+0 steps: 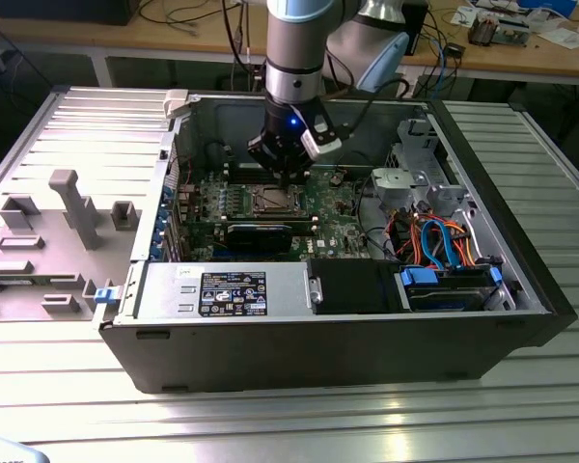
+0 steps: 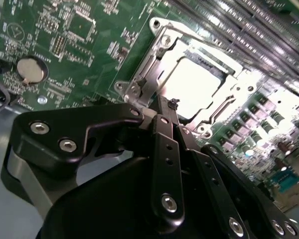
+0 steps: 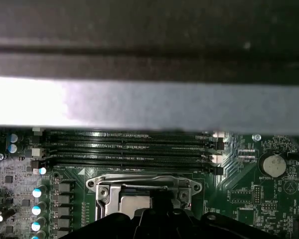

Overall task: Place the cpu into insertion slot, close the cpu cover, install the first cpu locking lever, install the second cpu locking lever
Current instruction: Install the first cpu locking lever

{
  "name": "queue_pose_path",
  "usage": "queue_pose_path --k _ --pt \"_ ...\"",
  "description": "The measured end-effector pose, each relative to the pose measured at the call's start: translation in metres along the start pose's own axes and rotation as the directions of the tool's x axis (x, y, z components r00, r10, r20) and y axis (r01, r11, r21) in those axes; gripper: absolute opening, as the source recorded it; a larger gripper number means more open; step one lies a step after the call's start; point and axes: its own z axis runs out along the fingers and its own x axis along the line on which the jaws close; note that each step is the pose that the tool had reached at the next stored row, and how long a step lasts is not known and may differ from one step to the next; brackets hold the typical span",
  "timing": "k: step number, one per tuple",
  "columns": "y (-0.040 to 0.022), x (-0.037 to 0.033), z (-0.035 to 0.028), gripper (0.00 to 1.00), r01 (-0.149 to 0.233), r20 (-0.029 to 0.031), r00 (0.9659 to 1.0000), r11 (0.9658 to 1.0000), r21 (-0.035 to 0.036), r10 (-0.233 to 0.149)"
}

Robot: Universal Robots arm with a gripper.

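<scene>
My gripper (image 1: 288,183) hangs inside the open computer case, just above the insertion slot (image 1: 273,201) on the green motherboard. In the second wrist view the fingers (image 2: 165,149) are pressed together and their tip (image 2: 172,105) sits at the socket's near edge. The cpu (image 2: 194,84), a pale metal square, lies seated in the socket. The cpu cover (image 2: 239,87), a silvery frame, lies flat around it. A thin metal lever (image 2: 145,69) runs along one side of the socket. The first wrist view has the cpu (image 3: 132,201) partly behind the gripper (image 3: 162,199).
Long memory slots (image 3: 129,149) run beside the socket. A coin battery (image 2: 30,69) sits on the board. A long black card (image 1: 261,231), the power supply (image 1: 222,289) and a drive cage with cables (image 1: 444,251) crowd the case. A grey fixture plate (image 1: 48,231) lies at the exterior view's left.
</scene>
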Motion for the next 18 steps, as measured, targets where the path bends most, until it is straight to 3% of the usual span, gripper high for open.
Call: queue_pose_path --k 5,18 --pt "-0.0041 0.0002 0.0000 0.11 0.000 0.0000 1.0000 1.0000 0.0008 0.000" --pt "-0.0045 0.0002 -0.0066 0.11 0.000 -0.0001 1.0000 1.0000 0.0017 0.000"
